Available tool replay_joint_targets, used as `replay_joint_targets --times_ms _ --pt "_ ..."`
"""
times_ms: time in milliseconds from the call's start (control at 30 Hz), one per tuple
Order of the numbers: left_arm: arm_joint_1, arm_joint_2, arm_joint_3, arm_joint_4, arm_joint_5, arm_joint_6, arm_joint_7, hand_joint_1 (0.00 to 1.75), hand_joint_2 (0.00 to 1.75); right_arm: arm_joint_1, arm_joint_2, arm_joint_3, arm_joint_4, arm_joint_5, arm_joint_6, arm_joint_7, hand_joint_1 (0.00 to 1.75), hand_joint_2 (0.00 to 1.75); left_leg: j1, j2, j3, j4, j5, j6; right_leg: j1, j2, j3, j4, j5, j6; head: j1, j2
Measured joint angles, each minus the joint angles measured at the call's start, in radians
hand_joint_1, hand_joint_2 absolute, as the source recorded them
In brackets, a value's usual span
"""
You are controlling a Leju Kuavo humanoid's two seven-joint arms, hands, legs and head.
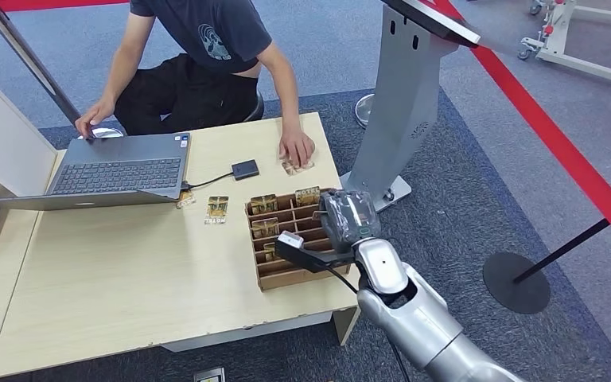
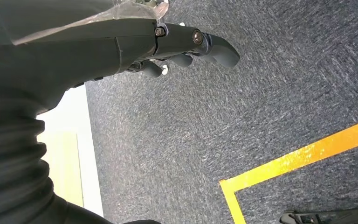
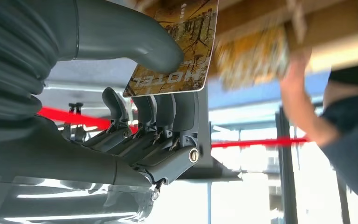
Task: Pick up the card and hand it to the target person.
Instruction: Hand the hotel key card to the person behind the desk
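Note:
A wooden slotted card box (image 1: 286, 274) stands at the table's right edge and holds several brown patterned cards. My right hand (image 1: 348, 216) is at the box's far right corner, by a card (image 1: 308, 193) standing up in its slot. Close up, a card printed HOTEL (image 3: 182, 51) sits between the thumb (image 3: 135, 39) and the fingers (image 3: 168, 109) of my right hand (image 3: 135, 116), which pinch it just below the box. My left hand (image 2: 168, 42) hangs over grey carpet with nothing in it, its fingers loosely bent. The person (image 1: 207, 48) sits across the table.
The person's hand (image 1: 296, 150) rests on cards lying flat near the far edge. An open laptop (image 1: 119, 171), a small black reader (image 1: 245, 168) and two loose cards (image 1: 217, 208) lie left of the box. A grey kiosk stand (image 1: 402, 103) rises just right of the table.

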Motion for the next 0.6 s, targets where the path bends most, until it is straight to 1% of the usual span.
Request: replay_joint_targets --times_ms 200,367,500,600 --pt "0.001 0.000 -0.001 0.000 0.000 0.016 0.006 0.00 1.75 -0.055 -0.041 -0.052 -0.178 -0.031 0.021 -0.010 1.33 1.75 0.000 0.000 0.000 0.000 0.000 0.000 0.000 0.000 0.000 0.000 0.000 0.000 0.000 0.000" --pt "0.000 -0.001 -0.003 0.000 0.000 0.023 0.010 0.00 1.75 -0.121 -0.058 -0.071 -0.301 -0.125 0.018 -0.052 1.33 1.75 0.000 0.000 -0.001 0.000 0.000 0.000 0.000 0.000 -0.001 0.000 0.000 0.000 0.000 0.000" --pt "-0.004 -0.004 -0.009 0.000 -0.001 0.023 0.012 0.00 1.75 -0.176 -0.052 -0.068 -0.318 -0.224 0.003 -0.120 1.33 1.75 0.000 0.000 -0.002 0.000 0.000 0.000 0.000 0.000 -0.001 0.000 0.000 0.000 0.000 0.000" --pt "-0.012 -0.005 -0.018 0.000 -0.001 0.019 0.011 0.00 1.75 -0.220 -0.026 -0.052 -0.260 -0.305 -0.024 -0.198 1.33 1.75 0.000 0.000 -0.002 0.000 0.000 0.000 0.000 0.000 -0.001 0.001 0.000 0.000 0.000 0.000"
